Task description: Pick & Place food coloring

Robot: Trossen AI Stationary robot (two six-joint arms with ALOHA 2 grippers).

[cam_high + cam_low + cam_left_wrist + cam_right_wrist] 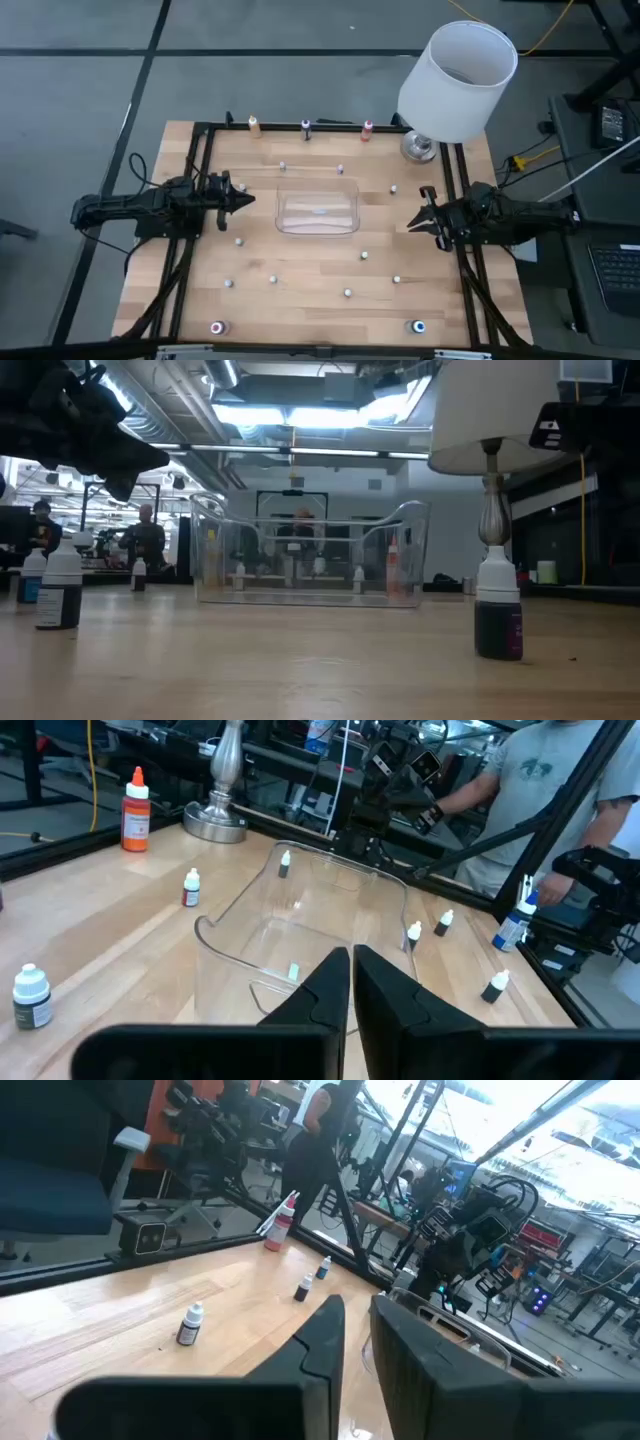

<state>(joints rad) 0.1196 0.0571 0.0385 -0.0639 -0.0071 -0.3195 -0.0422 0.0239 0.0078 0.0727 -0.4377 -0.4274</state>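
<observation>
With both arms parked at the table's sides, the left gripper (243,199) is clenched empty and the right gripper (416,222) stands slightly parted; food coloring bottles (306,128) sit scattered around the clear tray (318,212), which probably awaits them.

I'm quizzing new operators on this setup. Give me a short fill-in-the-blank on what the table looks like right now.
1. The clear tray at the table's middle holds ____ bottles.
2. The lamp stands at the far ____ corner of the table.
3. The left gripper is ____ and holds nothing.
4. The orange bottle stands along the ____ edge of the table.

Missing words: no; right; shut; far
</observation>
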